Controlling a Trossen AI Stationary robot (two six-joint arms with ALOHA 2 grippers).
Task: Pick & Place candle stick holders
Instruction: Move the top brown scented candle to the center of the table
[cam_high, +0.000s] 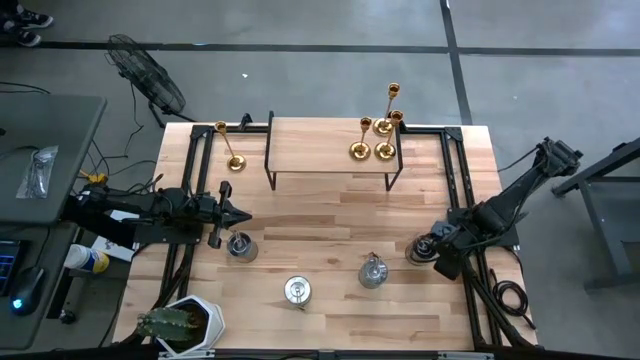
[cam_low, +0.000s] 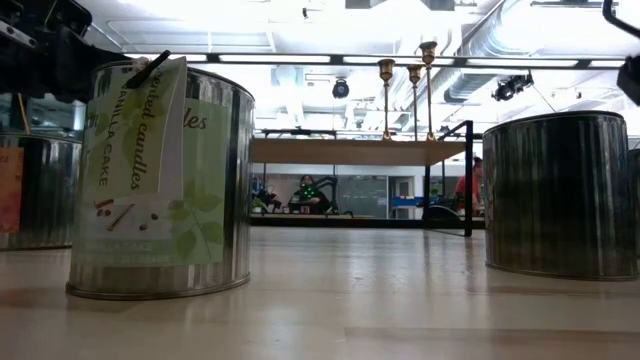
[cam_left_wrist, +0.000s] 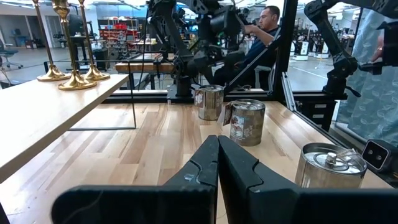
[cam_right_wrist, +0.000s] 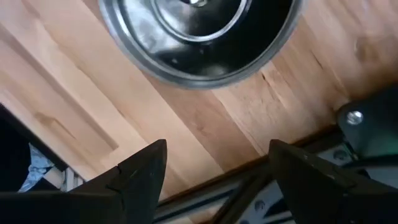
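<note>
The butcher-block table (cam_high: 330, 225) carries a low raised shelf (cam_high: 330, 135) along its far edge. Three gold candlesticks (cam_high: 384, 125) stand bunched at the shelf's right end, close to its edge, and a fourth gold candlestick (cam_high: 232, 160) stands on the tabletop just left of the shelf, near the far left corner.

Four silver tins sit in the near half. One tin (cam_high: 241, 246) is toward the left edge, beside the left gripper (cam_high: 238, 214). A second tin (cam_high: 296, 291) and a third tin (cam_high: 374, 271) lie between, nearer the front edge. The fourth tin (cam_high: 423, 249) is by the right edge.

The middle of the table, between the shelf and the tins, is open wood.

The left gripper hovers over the left side with its fingers pressed together. The right gripper (cam_right_wrist: 214, 171) hangs spread above the fourth tin, which is cut off at the frame edge in the right wrist view; the arm partly covers it from above.

In the low view a labelled tin (cam_low: 160, 180) stands large at the left of the foreground and hides part of the table behind.
</note>
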